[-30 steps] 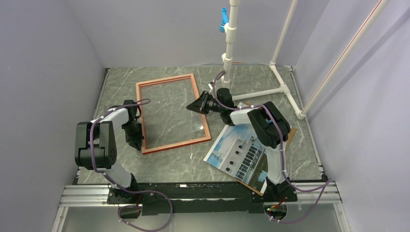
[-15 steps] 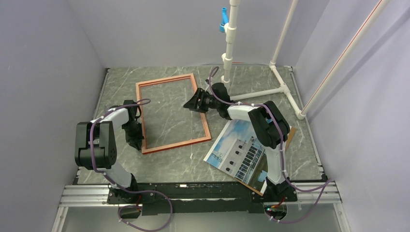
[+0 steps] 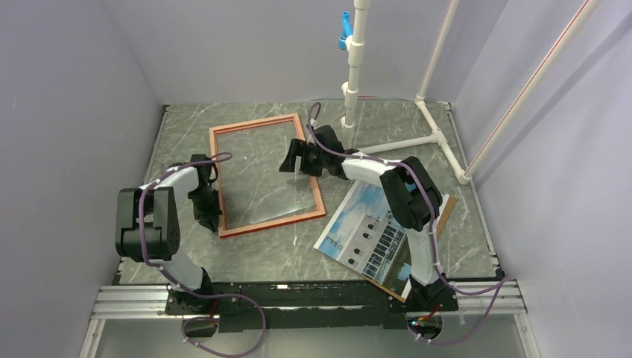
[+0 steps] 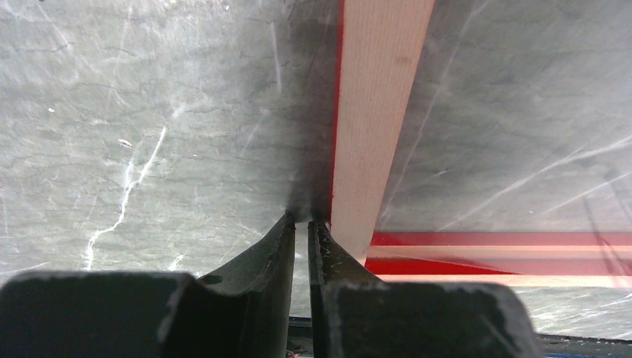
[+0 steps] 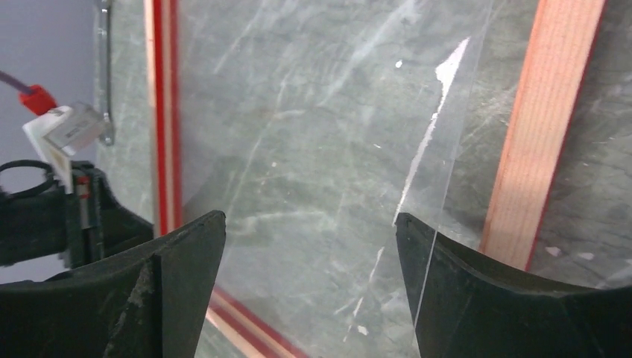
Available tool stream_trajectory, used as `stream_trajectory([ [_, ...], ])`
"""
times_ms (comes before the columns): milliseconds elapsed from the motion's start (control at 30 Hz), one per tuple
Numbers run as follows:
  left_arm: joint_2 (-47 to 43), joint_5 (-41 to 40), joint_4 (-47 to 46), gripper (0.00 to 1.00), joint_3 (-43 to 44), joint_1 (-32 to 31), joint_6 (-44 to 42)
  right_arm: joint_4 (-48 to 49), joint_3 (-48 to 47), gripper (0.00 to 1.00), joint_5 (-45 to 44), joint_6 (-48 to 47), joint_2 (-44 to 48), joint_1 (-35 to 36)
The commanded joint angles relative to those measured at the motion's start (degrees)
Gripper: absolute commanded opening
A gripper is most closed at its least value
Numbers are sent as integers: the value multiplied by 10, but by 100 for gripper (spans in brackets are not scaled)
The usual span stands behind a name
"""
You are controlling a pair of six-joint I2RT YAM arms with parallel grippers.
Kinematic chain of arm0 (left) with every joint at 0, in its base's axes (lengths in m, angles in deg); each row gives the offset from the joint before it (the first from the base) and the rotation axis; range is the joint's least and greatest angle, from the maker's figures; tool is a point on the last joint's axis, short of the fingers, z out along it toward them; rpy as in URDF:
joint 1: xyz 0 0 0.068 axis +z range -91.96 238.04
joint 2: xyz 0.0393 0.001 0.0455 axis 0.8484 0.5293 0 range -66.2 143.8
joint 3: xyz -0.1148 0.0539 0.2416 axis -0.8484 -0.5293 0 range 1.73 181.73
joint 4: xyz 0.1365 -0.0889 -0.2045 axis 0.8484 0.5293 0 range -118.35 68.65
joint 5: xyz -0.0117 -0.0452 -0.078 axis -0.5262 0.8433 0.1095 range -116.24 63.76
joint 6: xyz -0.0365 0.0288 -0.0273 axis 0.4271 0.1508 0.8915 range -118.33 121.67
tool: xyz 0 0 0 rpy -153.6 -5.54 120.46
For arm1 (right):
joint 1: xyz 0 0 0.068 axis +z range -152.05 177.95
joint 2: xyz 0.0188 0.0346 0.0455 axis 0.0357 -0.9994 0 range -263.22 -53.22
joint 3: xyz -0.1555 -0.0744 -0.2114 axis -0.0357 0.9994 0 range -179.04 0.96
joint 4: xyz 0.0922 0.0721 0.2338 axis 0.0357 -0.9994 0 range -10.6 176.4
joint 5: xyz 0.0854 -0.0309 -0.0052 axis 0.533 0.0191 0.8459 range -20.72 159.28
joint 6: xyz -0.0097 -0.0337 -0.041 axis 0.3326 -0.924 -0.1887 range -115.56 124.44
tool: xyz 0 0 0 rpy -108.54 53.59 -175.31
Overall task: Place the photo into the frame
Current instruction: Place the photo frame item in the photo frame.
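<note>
Frame (image 3: 273, 224) prep, photo (image 3: 365, 231) lying right of it.
Your right gripper (image 5: 309, 220) gapes over its pane (image 5: 313, 134); left gripper (image 4: 302, 220) clenched, empty, alongside. Likely next: pinch the pane's edge.

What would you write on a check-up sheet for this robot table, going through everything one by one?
Surface: grey marbled table with white veins.
Job's things: the frame lies flat mid-table with a clear pane inside it. The photo lies picture-up to its right on a brown board, not yet in the frame.
Clutter: nothing seen.
Grippers: left gripper is shut, tips down beside the frame's outer left edge. Right gripper is open over the pane.
Cables: purple cables run along both arms.
Surroundings: white pipe stand at the back right, plain walls.
</note>
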Motion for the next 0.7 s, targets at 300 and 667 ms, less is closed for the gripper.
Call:
stream_trajectory([
  [300, 16, 26, -13, 17, 2, -8, -1, -142, -65, 100, -140, -74, 1, 26],
  [667, 15, 24, -12, 18, 2, -9, 0, -216, -105, 100, -231, -102, -4, 47],
])
